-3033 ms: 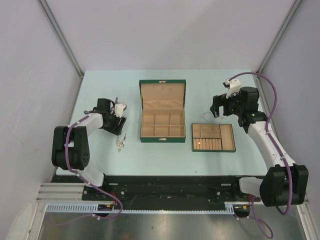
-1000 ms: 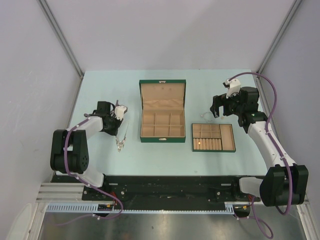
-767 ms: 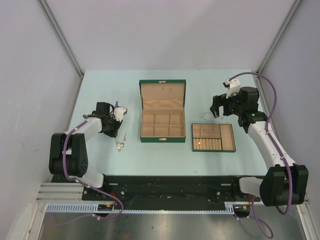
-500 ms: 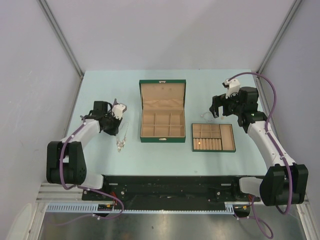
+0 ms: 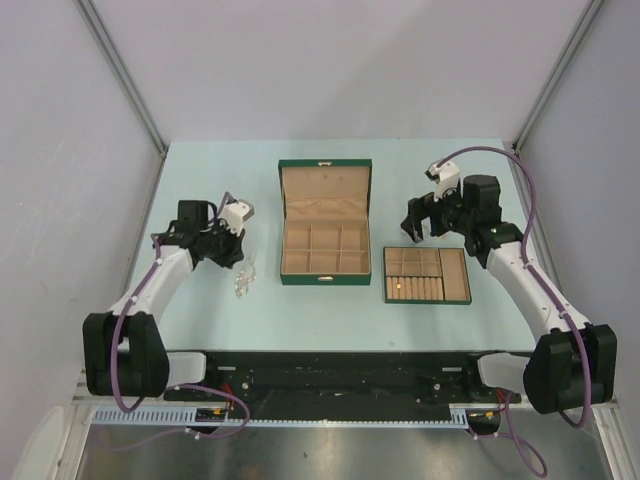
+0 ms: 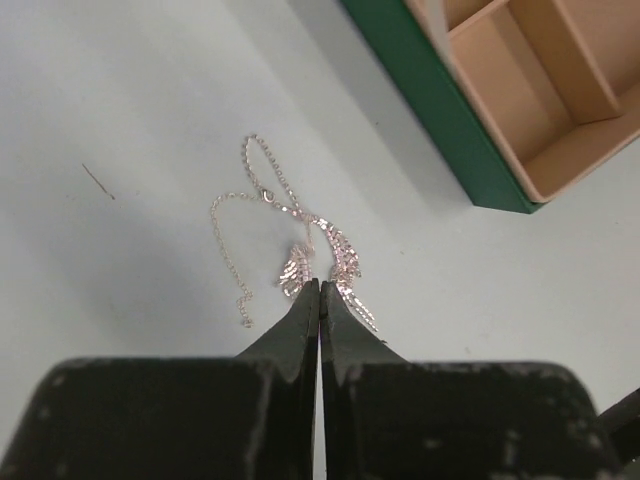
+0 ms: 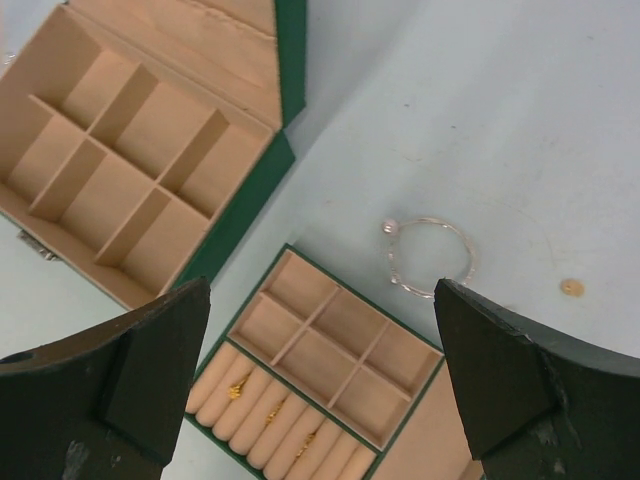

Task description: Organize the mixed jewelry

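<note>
A fine silvery chain necklace (image 6: 300, 235) with a pale beaded cluster lies on the pale table left of the box; it also shows as a small glint in the top view, necklace (image 5: 243, 283). My left gripper (image 6: 320, 286) is shut, its tips over the near end of the cluster; whether a strand is pinched does not show. From above, the left gripper (image 5: 232, 256) sits just up-left of the necklace. A thin silvery loop (image 7: 428, 257) lies flat beyond the tray. My right gripper (image 7: 320, 298) hangs wide open above it, holding nothing; in the top view the right gripper (image 5: 420, 222) covers the loop.
An open green box (image 5: 283, 225) with tan compartments stands mid-table, box (image 7: 245, 205). To its right lies the flat green tray (image 5: 385, 275), tray (image 7: 355, 325), with small gold pieces (image 7: 235, 390) in its ring rolls. A tiny gold bit (image 7: 571, 287) lies on the table by the loop.
The left arm swung outward and its gripper rose, staying near the necklace. The right gripper moved left and slightly forward, over the loop.
</note>
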Tool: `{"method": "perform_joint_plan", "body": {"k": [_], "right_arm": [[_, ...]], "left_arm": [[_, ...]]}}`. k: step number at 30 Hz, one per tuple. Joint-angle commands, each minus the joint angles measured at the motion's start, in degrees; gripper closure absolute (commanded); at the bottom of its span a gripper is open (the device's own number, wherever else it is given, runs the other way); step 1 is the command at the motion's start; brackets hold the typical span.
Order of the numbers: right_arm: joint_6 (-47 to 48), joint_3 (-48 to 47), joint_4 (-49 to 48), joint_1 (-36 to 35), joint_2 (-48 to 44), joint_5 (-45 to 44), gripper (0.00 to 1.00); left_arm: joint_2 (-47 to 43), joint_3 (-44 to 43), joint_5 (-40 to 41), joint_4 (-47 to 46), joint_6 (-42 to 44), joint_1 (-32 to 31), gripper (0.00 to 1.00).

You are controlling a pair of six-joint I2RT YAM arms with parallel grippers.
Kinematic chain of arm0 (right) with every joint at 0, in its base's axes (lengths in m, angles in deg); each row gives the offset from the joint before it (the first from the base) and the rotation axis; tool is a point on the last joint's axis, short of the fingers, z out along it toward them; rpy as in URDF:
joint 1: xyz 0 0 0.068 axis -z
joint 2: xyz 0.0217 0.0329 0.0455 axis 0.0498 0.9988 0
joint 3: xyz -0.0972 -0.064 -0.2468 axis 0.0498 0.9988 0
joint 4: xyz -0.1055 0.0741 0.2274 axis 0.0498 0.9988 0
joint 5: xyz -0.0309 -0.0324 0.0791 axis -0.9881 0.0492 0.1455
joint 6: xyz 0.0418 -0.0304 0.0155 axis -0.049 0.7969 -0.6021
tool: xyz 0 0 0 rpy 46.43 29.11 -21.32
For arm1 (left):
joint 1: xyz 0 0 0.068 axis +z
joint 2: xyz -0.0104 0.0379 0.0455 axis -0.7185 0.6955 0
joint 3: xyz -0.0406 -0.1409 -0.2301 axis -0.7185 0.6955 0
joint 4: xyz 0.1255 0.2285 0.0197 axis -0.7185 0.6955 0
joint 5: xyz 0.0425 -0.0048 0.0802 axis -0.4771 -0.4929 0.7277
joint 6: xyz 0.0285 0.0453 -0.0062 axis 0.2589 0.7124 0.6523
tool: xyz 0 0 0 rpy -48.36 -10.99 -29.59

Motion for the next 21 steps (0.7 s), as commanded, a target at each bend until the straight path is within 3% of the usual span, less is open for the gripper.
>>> {"method": "perform_joint_plan", "body": {"k": [1,7,13,16,19,21], "right_arm": [[0.4,-2.1,-0.9,-3.2,-0.9,3.2,0.00],[2.1,-4.2,1.2,-7.9,1.0,2.2,0.00],[2.2,-5.0,1.5,-10.2,3.8,0.5,0.00],[2.4,-5.0,1.9,-10.3,4.4,0.5,0.00],[2.6,-5.0,2.3,-10.2,4.4,0.3,0.00],[2.7,-5.0,2.5,-10.3,4.5,0.2,0.00]], "left_arm": [[-5.9,-1.9,-6.4,1.3,2.7,0.1,1.00],[-10.8,-2.4,-8.1,2.7,3.1,0.0,1.00],[-8.2,-1.4,-5.0,1.4,3.7,0.0,0.99],[-5.2,-0.9,-3.3,0.5,4.1,-0.3,0.88],[-2.2,-0.5,-1.1,-0.7,5.3,-0.8,0.70],[0.0,-0.5,0.1,-1.2,5.6,-1.3,0.66]]}}
